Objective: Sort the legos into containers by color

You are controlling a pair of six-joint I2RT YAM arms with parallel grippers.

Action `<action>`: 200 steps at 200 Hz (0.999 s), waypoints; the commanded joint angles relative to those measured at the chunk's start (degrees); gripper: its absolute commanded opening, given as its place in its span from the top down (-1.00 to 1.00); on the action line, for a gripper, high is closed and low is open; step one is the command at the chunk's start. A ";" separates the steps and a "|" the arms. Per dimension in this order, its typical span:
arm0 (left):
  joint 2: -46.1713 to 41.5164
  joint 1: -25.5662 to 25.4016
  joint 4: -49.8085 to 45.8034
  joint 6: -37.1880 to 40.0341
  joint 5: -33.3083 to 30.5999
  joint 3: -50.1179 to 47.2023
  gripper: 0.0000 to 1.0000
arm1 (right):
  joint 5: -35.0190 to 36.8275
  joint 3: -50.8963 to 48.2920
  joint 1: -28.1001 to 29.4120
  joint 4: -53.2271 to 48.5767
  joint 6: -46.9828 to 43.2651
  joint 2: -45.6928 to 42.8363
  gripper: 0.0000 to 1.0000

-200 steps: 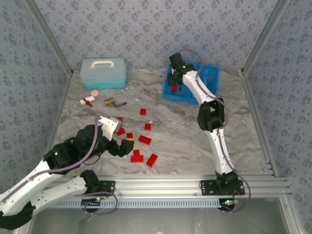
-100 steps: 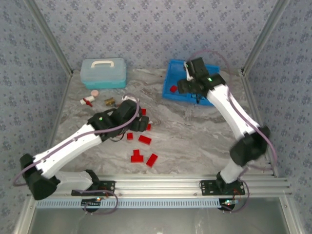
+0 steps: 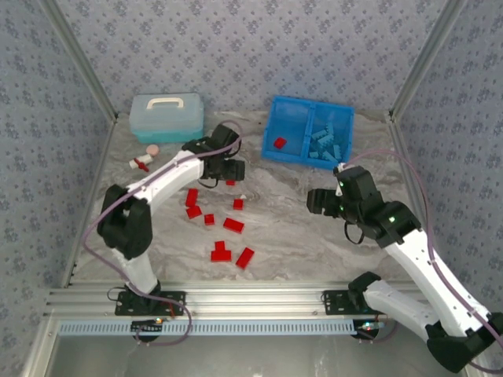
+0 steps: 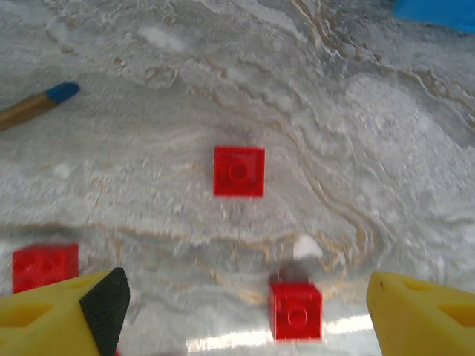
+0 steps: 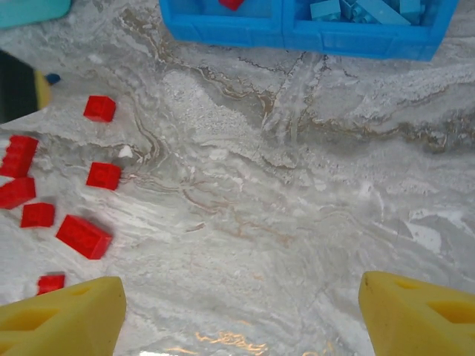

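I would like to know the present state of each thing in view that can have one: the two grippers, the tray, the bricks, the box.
left gripper: open, empty
right gripper: open, empty
tray: left compartment holds one red lego, right compartment holds light blue legos
loose red legos: outside the tray, not yet sorted
lidded box: lid shut

The left arm (image 3: 161,182) is raised from a bent elbow and stretched forward, with the left gripper (image 3: 228,169) pointed downward. The right arm (image 3: 413,247) is drawn back and angled inward, with the right gripper (image 3: 315,201) turned leftward. Both jaws are held wide apart, and nothing is gripped.
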 commanded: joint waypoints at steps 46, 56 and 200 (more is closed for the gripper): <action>15.33 2.52 -0.14 5.41 5.25 9.77 -0.32 | 1.62 2.12 0.67 -5.83 2.65 -3.16 -0.78; 16.40 2.83 0.63 4.91 4.82 9.29 -0.23 | 1.72 2.24 0.72 -5.90 2.45 -3.21 -0.78; 10.98 1.11 5.51 1.61 7.75 8.21 0.54 | 2.58 3.57 0.73 -6.75 3.55 -4.24 -0.83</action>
